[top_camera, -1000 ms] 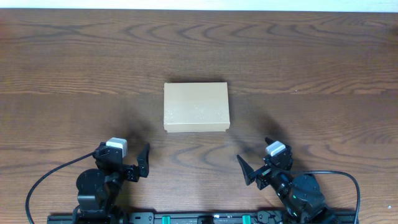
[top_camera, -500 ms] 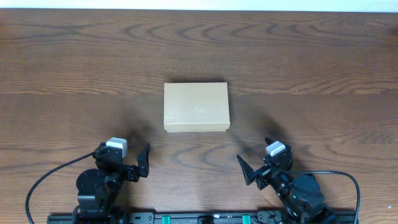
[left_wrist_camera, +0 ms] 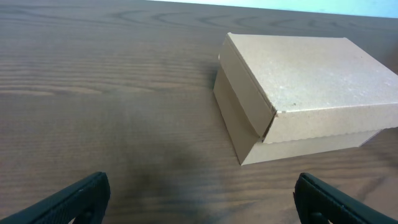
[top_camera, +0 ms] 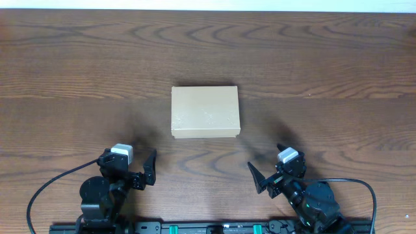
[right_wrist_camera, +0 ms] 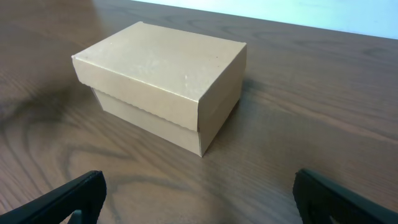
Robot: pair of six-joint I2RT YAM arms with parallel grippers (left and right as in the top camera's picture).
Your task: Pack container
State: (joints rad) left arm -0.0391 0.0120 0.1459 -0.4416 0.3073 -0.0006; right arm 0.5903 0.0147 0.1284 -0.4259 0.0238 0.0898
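Note:
The container [top_camera: 205, 112] is a plain tan cardboard box with its flap lid down, resting on the wooden table's middle. Both grippers hang near the front edge, well short of it. My left gripper [top_camera: 128, 160] is open and empty, below and left of the box. My right gripper [top_camera: 269, 163] is open and empty too, below and right of the box. From the left wrist, the container [left_wrist_camera: 311, 81] lies ahead to the right of the left gripper [left_wrist_camera: 202, 190]. From the right wrist, the container [right_wrist_camera: 161, 68] lies ahead to the left of the right gripper [right_wrist_camera: 200, 186].
The brown wooden table [top_camera: 338, 71] stretches across the whole view. A black rail [top_camera: 208, 227] with the arm bases runs along the front edge, and cables [top_camera: 45, 192] loop out from both bases.

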